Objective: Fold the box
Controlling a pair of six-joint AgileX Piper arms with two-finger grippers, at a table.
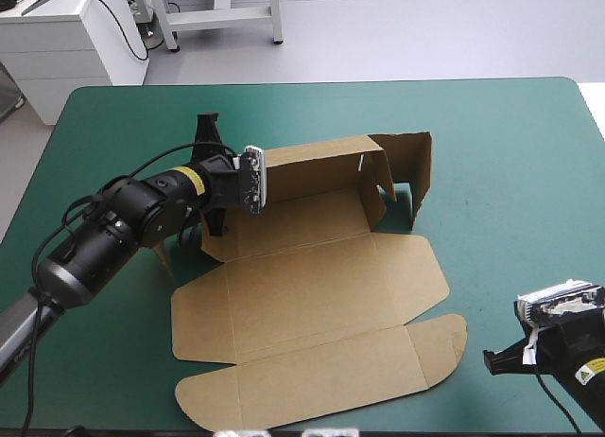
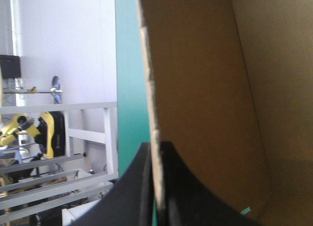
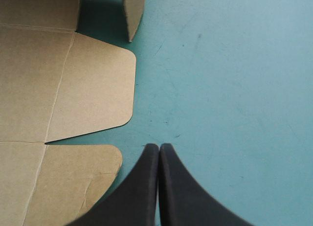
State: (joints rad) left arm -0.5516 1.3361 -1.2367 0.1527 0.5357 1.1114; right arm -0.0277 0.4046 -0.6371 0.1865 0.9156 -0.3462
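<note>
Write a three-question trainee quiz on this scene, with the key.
1. True or false: the right hand touches the box.
2. Pick one. The left hand is: A) shut on the box's raised far wall; B) open above the box; C) shut on nothing.
3. Fill the gap: the right hand, over the bare teal-green cover, is ____ (open or shut).
Key: 1 false; 2 A; 3 shut.
</note>
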